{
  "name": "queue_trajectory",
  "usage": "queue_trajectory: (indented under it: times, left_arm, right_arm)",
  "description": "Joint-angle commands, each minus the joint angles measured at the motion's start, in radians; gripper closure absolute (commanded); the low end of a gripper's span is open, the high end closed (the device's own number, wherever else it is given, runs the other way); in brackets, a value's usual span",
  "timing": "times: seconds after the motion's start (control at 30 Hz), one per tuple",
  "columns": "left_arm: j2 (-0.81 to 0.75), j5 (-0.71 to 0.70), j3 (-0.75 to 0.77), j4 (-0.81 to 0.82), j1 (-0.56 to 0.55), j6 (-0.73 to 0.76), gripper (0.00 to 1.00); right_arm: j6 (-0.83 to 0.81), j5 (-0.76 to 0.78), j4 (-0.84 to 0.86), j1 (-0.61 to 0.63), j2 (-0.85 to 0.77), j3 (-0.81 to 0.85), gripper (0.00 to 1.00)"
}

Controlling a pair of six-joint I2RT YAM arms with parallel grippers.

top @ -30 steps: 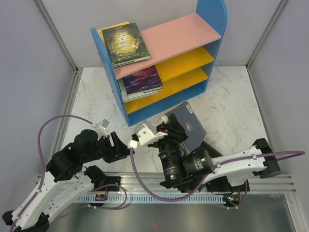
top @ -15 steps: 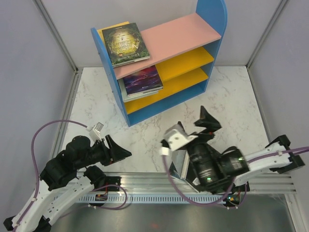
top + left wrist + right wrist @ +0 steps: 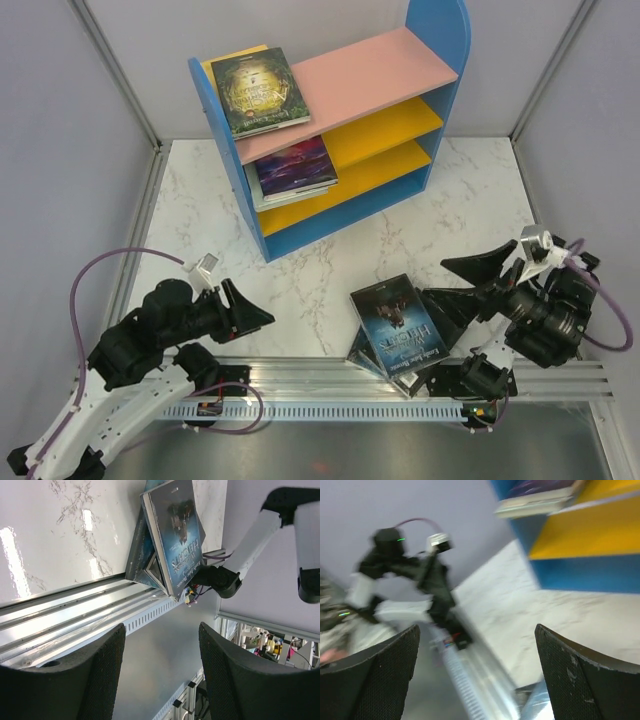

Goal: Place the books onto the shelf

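Note:
The shelf [image 3: 330, 75] stands at the back, with a dark green book [image 3: 258, 92] on its pink top board and a purple galaxy book [image 3: 293, 166] on a yellow board below. A dark blue book [image 3: 400, 322] tops a small stack lying over the front rail; the left wrist view also shows this dark blue book [image 3: 172, 530]. My right gripper [image 3: 462, 285] is open and empty just right of the stack. In its blurred wrist view the right gripper [image 3: 477, 670] holds nothing. My left gripper [image 3: 245, 305] is open and empty at the near left, and the left gripper [image 3: 160, 660] points past the table edge.
A metal rail [image 3: 300, 375] runs along the near edge under the stack. Grey walls [image 3: 70, 150] close in the left and right sides. The right wrist view shows the shelf's yellow board [image 3: 590, 530] and the left arm [image 3: 415, 565].
The right arm swung back from in front of the shelf to the near right and its jaws opened. The dark blue book it held now lies on the stack. The left arm stayed in place.

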Motion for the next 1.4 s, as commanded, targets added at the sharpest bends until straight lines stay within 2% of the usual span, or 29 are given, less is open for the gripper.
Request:
queue_trajectory:
  times: [0.0, 0.1, 0.2, 0.27, 0.43, 0.47, 0.5, 0.53, 0.57, 0.6, 0.63, 0.67, 0.7, 0.83, 0.9, 0.93, 0.97, 1.03, 1.07, 1.1, 1.17, 1.2, 1.27, 1.37]
  left_arm:
    - [0.015, 0.019, -0.015, 0.043, 0.003, -0.035, 0.36]
    - [0.028, 0.027, -0.03, 0.059, 0.001, -0.033, 0.36]
    - [0.046, 0.038, -0.038, 0.084, 0.001, -0.03, 0.36]
    - [0.068, 0.042, -0.03, 0.092, 0.001, -0.021, 0.36]
    - [0.078, 0.039, -0.009, 0.089, 0.003, -0.01, 0.36]
    - [0.077, 0.041, -0.01, 0.09, 0.003, -0.01, 0.36]
    - [0.072, 0.041, -0.015, 0.09, 0.001, -0.012, 0.36]
    - [0.069, 0.041, -0.018, 0.09, 0.001, -0.015, 0.36]
    - [0.065, 0.041, -0.024, 0.09, 0.001, -0.016, 0.36]
    - [0.061, 0.039, -0.033, 0.09, 0.003, -0.018, 0.36]
    - [0.058, 0.041, -0.039, 0.09, 0.003, -0.021, 0.36]
    - [0.057, 0.041, -0.044, 0.092, 0.001, -0.022, 0.36]
    - [0.057, 0.041, -0.05, 0.092, 0.001, -0.025, 0.36]
    - [0.071, 0.039, -0.05, 0.096, 0.001, -0.022, 0.36]
    - [0.081, 0.039, -0.046, 0.098, 0.003, -0.019, 0.36]
    - [0.084, 0.038, -0.044, 0.098, 0.003, -0.015, 0.36]
    - [0.084, 0.036, -0.041, 0.096, 0.003, -0.01, 0.36]
    - [0.086, 0.033, -0.038, 0.096, 0.003, -0.006, 0.36]
    - [0.087, 0.032, -0.036, 0.096, 0.003, -0.004, 0.36]
    - [0.088, 0.032, -0.038, 0.096, 0.003, -0.003, 0.36]
    - [0.089, 0.029, -0.041, 0.096, 0.003, 0.001, 0.36]
    - [0.091, 0.029, -0.047, 0.098, 0.001, 0.004, 0.36]
    - [0.097, 0.026, -0.053, 0.098, 0.003, 0.008, 0.36]
    - [0.109, 0.036, -0.07, 0.112, 0.001, 0.017, 0.36]
  right_arm:
    - [0.334, 0.383, 0.174, 0.319, -0.062, -0.073, 0.02]
    - [0.355, 0.386, 0.174, 0.504, -0.119, -0.109, 0.03]
    - [0.372, 0.369, 0.19, 0.599, -0.175, -0.135, 0.04]
    - [0.314, 0.328, 0.281, 0.653, -0.192, -0.147, 0.05]
    - [0.329, 0.303, 0.241, 0.681, -0.229, -0.062, 0.02]
    - [0.401, 0.305, 0.171, 0.676, -0.263, -0.039, 0.02]
    - [0.714, 0.294, -0.185, 0.669, -0.283, 0.019, 0.02]
    - [0.932, 0.138, -0.481, 0.67, -0.304, 0.066, 0.02]
    - [1.278, -0.055, -1.235, 0.675, -0.335, 0.146, 0.02]
    - [1.276, -0.195, -1.146, 0.699, -0.334, 0.208, 0.02]
    - [1.242, -0.582, -1.093, 0.696, -0.338, 0.201, 0.02]
    - [1.219, -0.705, -1.134, 0.687, -0.317, 0.222, 0.02]
    - [1.175, -0.792, -1.151, 0.676, -0.302, 0.27, 0.02]
    - [1.103, -0.897, -1.163, 0.668, -0.239, 0.353, 0.02]
    - [1.072, -0.948, -1.116, 0.67, -0.18, 0.394, 0.02]
    - [1.043, -0.935, -1.111, 0.668, -0.139, 0.431, 0.02]
    - [1.04, -0.843, -1.161, 0.67, -0.014, 0.484, 0.02]
    - [1.044, -0.662, -1.275, 0.671, 0.158, 0.748, 0.02]
    - [1.046, -0.564, -1.424, 0.675, 0.35, 0.858, 0.02]
    - [1.032, -0.276, -1.474, 0.678, 0.451, 1.082, 0.02]
    - [0.878, 0.012, -1.485, 0.679, 0.684, 1.277, 0.02]
    - [0.833, 0.103, -1.484, 0.678, 0.732, 1.419, 0.02]
    - [0.764, 0.189, -1.443, 0.67, 0.791, 1.5, 0.02]
    - [0.774, 0.309, -1.416, 0.668, 0.722, 1.462, 0.02]
